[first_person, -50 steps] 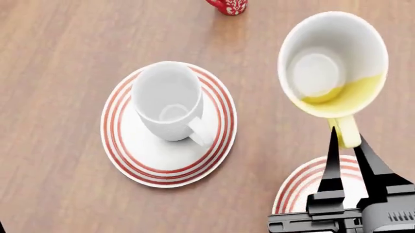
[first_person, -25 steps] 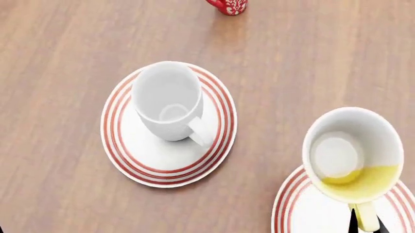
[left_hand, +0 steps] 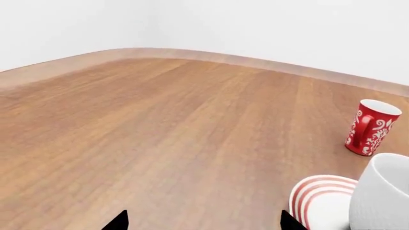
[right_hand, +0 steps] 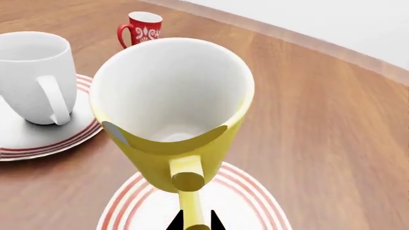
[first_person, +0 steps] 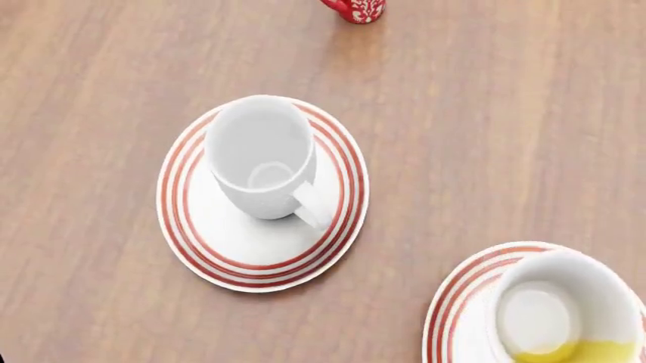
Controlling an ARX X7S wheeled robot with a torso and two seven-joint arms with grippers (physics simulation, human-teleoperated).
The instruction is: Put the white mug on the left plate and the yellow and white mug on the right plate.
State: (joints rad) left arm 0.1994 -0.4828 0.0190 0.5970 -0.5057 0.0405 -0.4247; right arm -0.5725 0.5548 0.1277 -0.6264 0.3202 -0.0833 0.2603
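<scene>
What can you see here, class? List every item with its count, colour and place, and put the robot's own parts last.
white mug: one, all white, standing on the left plate.
left plate: one, white with red rings, mid-table.
yellow and white mug: one, yellow outside, white inside, above the right plate.
right plate: one, white with red rings, near table edge.
red mug: one, red with white pattern, far side.
table: one, brown wood.
right gripper: black, shut on the yellow handle.
left gripper: black tips, apart, empty.

Standing on the left plate (first_person: 207, 238), mid-desk (first_person: 91, 113): the white mug (first_person: 260, 157). Right of that plate and nearer, well apart: the right plate (first_person: 459, 302), with the yellow and white mug (first_person: 565, 318) above it. Beyond the left plate, slightly right: a patterned mug (first_person: 355, 9).
</scene>
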